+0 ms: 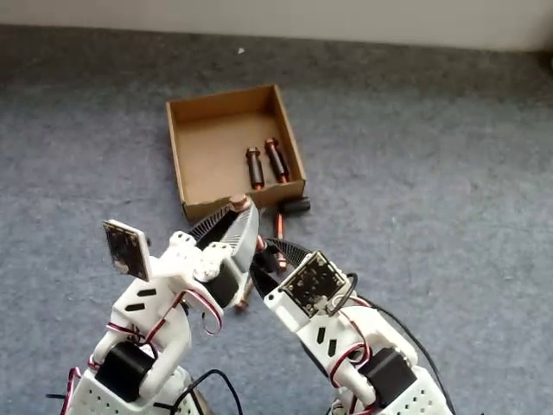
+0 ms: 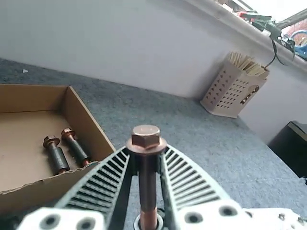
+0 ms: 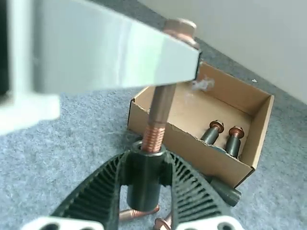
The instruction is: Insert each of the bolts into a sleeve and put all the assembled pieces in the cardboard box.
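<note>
High view: grey carpet (image 1: 449, 173), pale wall (image 1: 259, 13) behind. Cardboard box (image 1: 175, 147) holds two assembled pieces (image 1: 256, 169). Left gripper (image 1: 239, 210) pinches one bolt (image 2: 145, 136) at box front. Right gripper (image 3: 145, 163) pinches one sleeve (image 3: 144, 187), bolt thread at its mouth. On carpet: one spare sleeve (image 1: 295, 206), two loose bolts (image 1: 278, 225). Left wrist view adds slotted wooden holder (image 2: 232, 91) with sticks, by wall.

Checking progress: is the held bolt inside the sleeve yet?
Barely: the bolt has its threaded tip in the sleeve mouth; most threads and shank exposed.
</note>
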Robot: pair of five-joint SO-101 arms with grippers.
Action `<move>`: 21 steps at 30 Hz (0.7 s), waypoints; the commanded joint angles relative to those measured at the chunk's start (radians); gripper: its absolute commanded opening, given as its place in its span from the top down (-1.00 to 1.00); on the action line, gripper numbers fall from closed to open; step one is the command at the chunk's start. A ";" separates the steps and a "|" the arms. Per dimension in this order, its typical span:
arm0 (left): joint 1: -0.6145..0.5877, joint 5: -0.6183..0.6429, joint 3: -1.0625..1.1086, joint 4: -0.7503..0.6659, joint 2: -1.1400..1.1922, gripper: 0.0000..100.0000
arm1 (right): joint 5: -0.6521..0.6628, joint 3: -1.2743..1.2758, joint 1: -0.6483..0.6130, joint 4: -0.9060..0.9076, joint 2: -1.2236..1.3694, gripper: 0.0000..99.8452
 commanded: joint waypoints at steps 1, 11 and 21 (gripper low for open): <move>-0.022 -0.002 0.018 -0.006 -0.007 0.99 | -0.012 -0.073 -0.005 -0.033 -0.016 0.99; 0.039 -0.012 0.016 0.071 -0.007 0.99 | -0.037 -0.074 -0.002 -0.042 -0.016 0.99; 0.174 -0.126 0.021 0.209 -0.007 0.83 | -0.040 -0.074 0.079 -0.170 -0.016 0.99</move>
